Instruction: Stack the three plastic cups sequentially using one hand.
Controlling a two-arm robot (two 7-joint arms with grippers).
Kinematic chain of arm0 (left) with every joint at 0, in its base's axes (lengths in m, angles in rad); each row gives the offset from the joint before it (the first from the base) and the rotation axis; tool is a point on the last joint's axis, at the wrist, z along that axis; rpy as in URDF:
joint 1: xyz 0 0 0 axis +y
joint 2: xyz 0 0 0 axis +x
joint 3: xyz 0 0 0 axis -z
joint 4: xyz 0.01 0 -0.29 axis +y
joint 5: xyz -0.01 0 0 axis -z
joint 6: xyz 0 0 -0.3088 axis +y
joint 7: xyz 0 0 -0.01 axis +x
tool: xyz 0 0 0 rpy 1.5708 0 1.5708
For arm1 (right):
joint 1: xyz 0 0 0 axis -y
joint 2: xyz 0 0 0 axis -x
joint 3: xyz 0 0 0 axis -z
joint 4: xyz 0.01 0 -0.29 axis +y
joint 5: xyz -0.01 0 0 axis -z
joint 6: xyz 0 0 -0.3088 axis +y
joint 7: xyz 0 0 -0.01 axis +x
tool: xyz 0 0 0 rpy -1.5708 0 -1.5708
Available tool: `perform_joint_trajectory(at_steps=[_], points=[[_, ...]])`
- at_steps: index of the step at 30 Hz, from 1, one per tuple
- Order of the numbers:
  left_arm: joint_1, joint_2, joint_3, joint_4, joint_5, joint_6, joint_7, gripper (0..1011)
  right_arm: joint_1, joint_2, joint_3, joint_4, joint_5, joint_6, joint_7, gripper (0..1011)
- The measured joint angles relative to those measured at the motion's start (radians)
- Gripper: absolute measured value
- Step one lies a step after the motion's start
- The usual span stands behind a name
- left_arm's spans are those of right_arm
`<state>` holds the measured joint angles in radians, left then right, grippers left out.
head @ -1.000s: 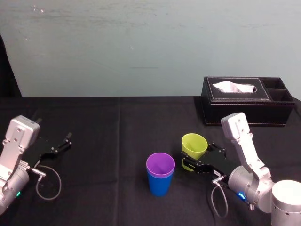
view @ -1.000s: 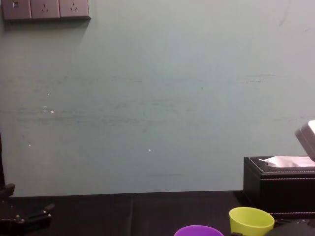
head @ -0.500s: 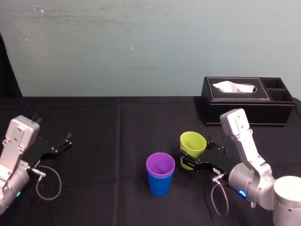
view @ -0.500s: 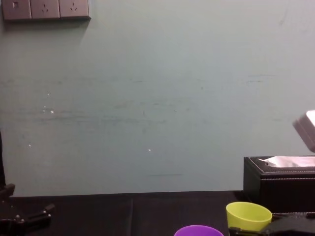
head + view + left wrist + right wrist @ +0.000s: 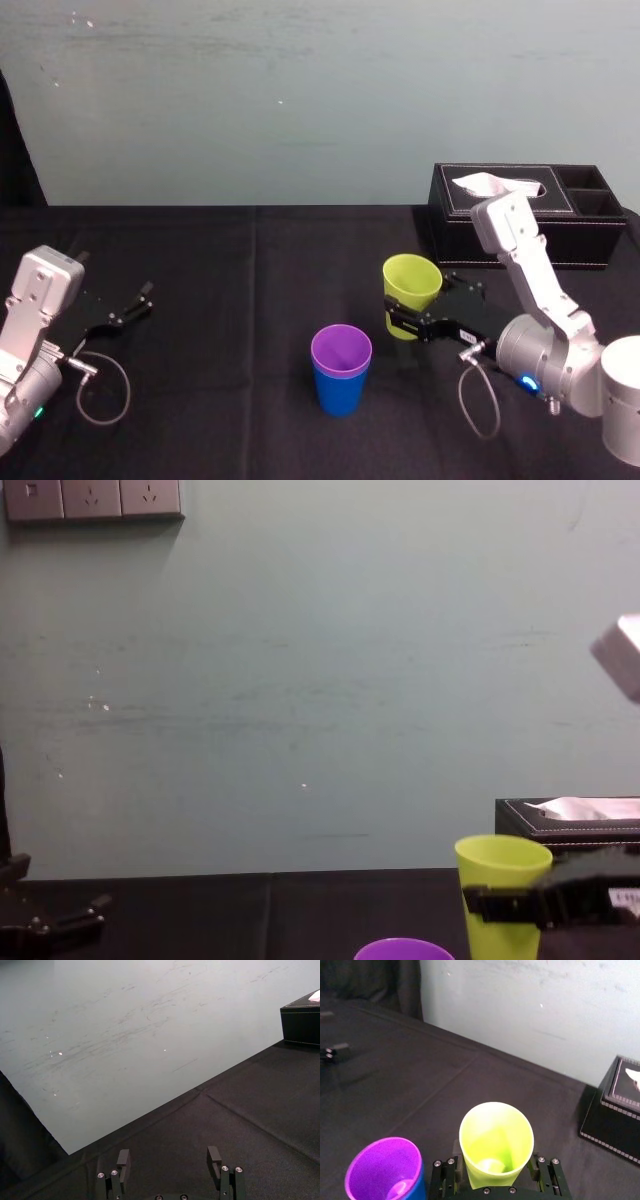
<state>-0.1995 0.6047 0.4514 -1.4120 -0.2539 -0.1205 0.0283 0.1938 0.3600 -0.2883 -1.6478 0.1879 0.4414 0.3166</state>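
our right gripper (image 5: 405,322) grips the lime yellow-green plastic cup (image 5: 411,285) right of the purple-in-blue cup stack (image 5: 340,378); left gripper (image 5: 143,300) idles far left, agape.

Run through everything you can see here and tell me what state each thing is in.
lime cup: upright, clamped in the right gripper.
purple cup: upright, nested inside the blue cup.
blue cup: upright on the table, holding the purple cup.
right gripper: shut on the lime cup.
left gripper: open, empty, at the table's left.
tissue box: a tissue poking from its slot.
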Motion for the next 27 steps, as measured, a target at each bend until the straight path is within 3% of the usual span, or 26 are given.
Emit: perform_joint_trajectory(at_steps=[12, 27], points=[[0.0, 0.0, 0.0, 0.0, 0.0, 0.0, 0.0, 1000, -0.011, 0.035, 0.002, -0.137, 0.012, 0.025, 0.02, 736], [0.0, 0.0, 0.0, 0.0, 0.0, 0.0, 0.0, 1000, -0.031, 0.056, -0.021, -0.204, 0.05, 0.025, 0.04, 736]])
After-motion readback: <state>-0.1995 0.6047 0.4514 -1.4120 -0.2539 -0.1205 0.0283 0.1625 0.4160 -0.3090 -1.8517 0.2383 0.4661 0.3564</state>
